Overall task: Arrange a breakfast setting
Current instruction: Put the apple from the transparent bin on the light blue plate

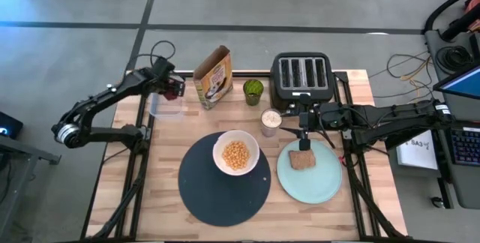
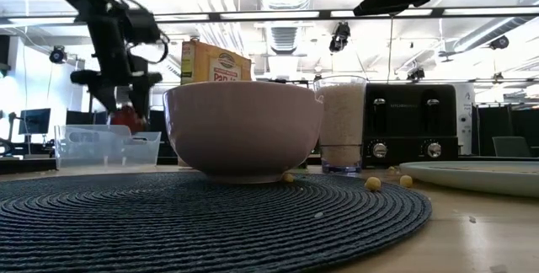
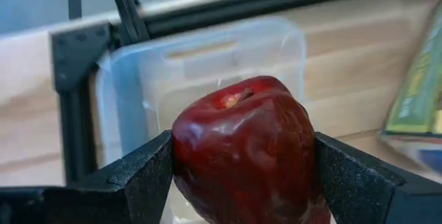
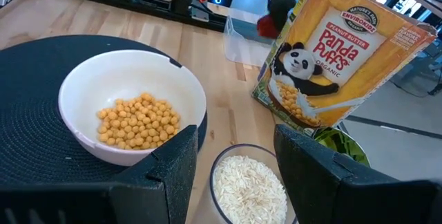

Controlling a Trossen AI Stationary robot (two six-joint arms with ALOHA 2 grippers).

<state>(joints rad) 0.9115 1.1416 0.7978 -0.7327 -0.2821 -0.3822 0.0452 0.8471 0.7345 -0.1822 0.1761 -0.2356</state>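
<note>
Wooden table: at its far-left corner the left end effector (image 1: 175, 87) pinches the dark red food piece (image 3: 243, 151) above the clear tub (image 1: 166, 106), while the plate (image 1: 327, 184) lies toward the near-right, closer to the spread right end effector (image 1: 304, 132).

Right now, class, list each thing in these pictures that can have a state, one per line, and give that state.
left gripper: shut on the red apple, above the clear tub
right gripper: open, empty
white bowl: upright on the navy mat, holding cereal puffs
cereal box: upright
glass: upright, filled with white grains
toast: flat on the light blue plate
toaster: slots empty
</note>
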